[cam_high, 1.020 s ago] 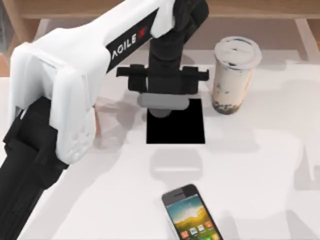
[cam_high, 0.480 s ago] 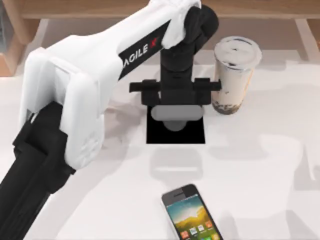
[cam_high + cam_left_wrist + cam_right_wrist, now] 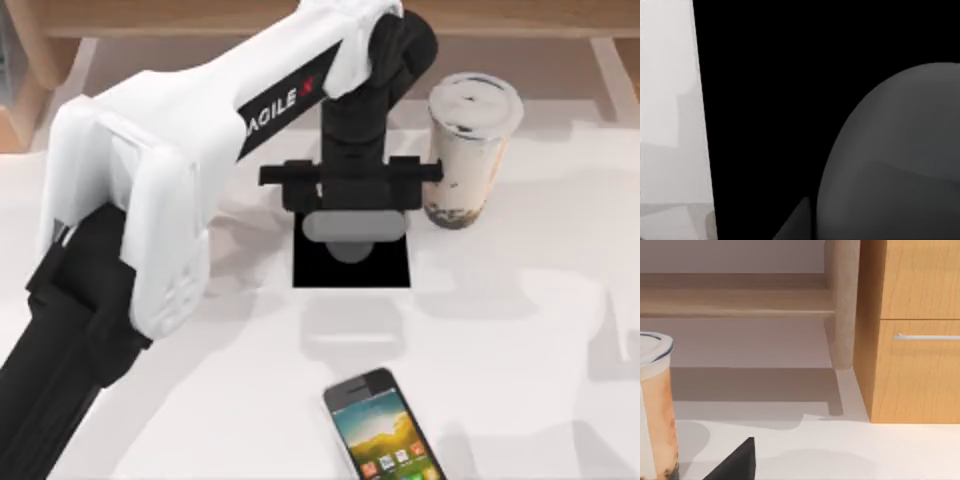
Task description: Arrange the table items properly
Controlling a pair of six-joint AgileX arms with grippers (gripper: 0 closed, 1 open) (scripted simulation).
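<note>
From above, the left gripper [image 3: 350, 215] sits over the black pad's [image 3: 352, 268] far edge, beside the cup [image 3: 468, 150]; the phone [image 3: 385, 425] lies nearer. The left wrist view adds the grey mouse [image 3: 895, 160] close against the pad. I cannot tell how the jaws stand.

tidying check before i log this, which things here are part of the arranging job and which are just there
Part of the job:
- grey mouse, over the black pad, under the left gripper
- smartphone, near table edge
- milk-tea cup, upright, right of the pad
- black pad

Just there:
- wooden cabinet
</note>
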